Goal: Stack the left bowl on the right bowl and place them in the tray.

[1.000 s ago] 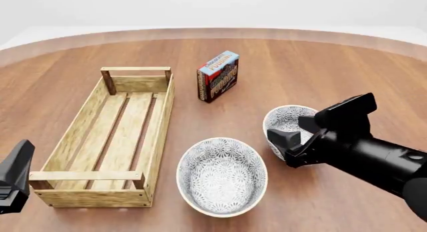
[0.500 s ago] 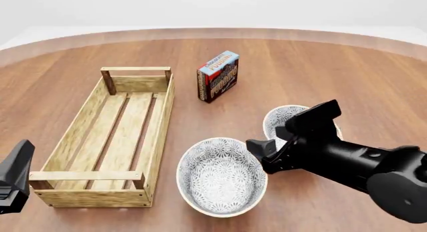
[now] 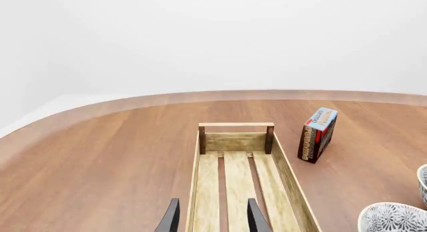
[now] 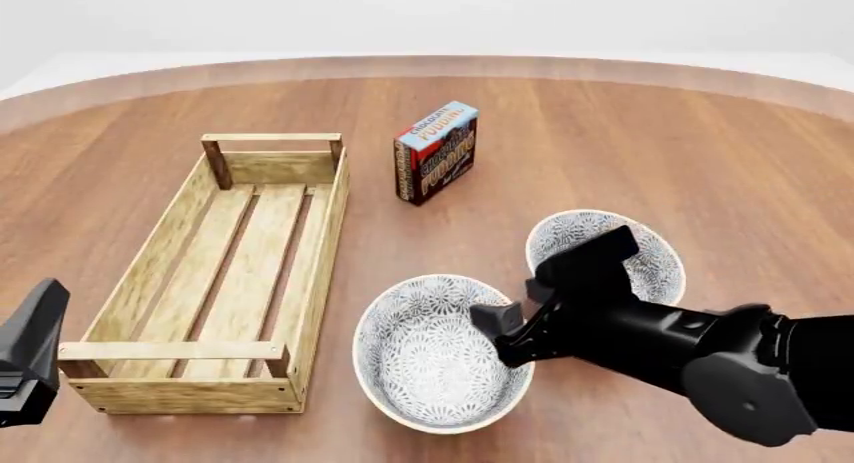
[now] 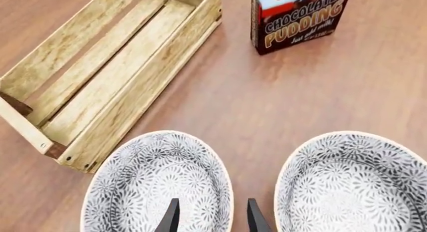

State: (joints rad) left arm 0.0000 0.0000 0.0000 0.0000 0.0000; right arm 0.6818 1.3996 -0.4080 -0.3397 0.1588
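While both bowls rest on the surface [image 4: 694, 143], entries run as follows.

Surface: round wood top; its curved far edge lies well beyond the tray and box, with bare wood to the right of the bowls and behind them.

Tray [image 4: 160, 258]: long slatted crate at front-left, lengthwise away from the arms, nothing in it; its right wall stands just beside the left bowl, with a narrow strip of wood between them.

Box [image 4: 437, 152]: printed pudding carton, upright, beyond the tray's far right corner, well apart from both bowls.

Left bowl [image 4: 427, 353]: patterned, upright, near the front edge of the front view, right of the tray's near end.

Right bowl [image 4: 654, 258]: same pattern, upright, farther back and to the right; rims of the two bowls are near each other but apart, as the right wrist view shows.

Right gripper [image 4: 514, 328]: fingers [image 5: 171, 218] apart, straddling the left bowl's right-hand rim, one tip over the bowl's inside, the other over the gap between the bowls; whether either tip touches the rim cannot be told. Its arm crosses over the right bowl's near part.

Left gripper [image 3: 212, 219]: fingers apart, holding nothing, pointing along the tray's near end; well apart from both bowls.
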